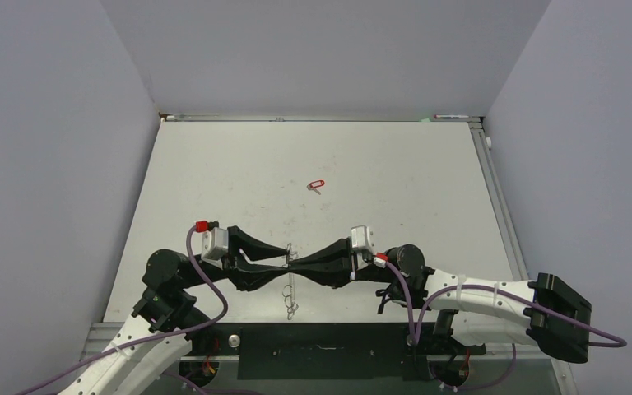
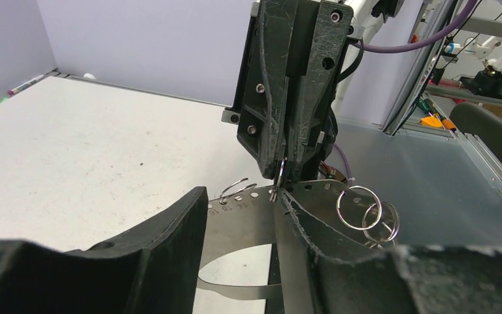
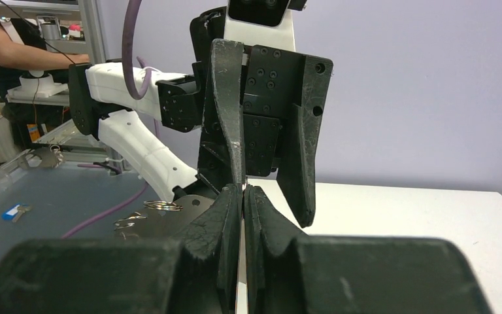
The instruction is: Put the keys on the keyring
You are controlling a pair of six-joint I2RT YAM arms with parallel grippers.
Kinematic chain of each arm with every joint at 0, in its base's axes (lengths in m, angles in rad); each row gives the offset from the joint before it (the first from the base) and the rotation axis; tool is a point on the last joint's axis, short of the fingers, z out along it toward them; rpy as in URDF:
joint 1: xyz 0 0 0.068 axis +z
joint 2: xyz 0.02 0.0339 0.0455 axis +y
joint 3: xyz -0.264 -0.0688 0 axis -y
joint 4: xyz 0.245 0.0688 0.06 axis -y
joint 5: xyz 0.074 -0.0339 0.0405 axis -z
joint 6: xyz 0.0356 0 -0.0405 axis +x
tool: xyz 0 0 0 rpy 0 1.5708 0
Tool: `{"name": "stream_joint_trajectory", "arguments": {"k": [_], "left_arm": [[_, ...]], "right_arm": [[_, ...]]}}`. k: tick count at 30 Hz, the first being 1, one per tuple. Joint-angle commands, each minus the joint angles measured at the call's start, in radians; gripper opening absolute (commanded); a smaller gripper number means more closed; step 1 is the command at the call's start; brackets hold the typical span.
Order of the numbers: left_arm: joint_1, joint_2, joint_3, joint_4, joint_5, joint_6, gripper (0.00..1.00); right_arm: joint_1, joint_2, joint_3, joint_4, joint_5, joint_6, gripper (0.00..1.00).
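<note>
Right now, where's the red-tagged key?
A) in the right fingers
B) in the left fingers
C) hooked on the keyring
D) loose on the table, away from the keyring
D: the red-tagged key lies alone on the table, well apart from the keyring and touching nothing else.

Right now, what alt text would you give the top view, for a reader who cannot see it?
Over the near part of the table, the right gripper is shut on the upright keyring and the left gripper stands open around it. A red-tagged key lies alone farther back.
</note>
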Motion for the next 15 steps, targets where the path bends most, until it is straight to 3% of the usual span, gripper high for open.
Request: {"name": "stream_joint_trajectory", "arguments": {"k": [1,7,13,15], "left_arm": [[0.015,0.011,0.002,0.021,-0.017,-0.009,0.36],[0.023,0.002,-0.004,0.045,-0.005,-0.018,0.28],[0.024,0.004,-0.005,0.059,0.017,-0.018,0.13],[0.024,0.002,-0.006,0.063,0.023,-0.016,0.03]], "right_arm": [[0.021,-0.005,0.061,0.108,-0.057,0.010,0.05],[0.024,0.016,0.071,0.101,-0.063,0.008,0.05],[0.027,0.039,0.084,0.093,-0.063,0.003,0.05],[0.027,0.045,0.086,0.093,-0.066,0.004,0.05]]}}
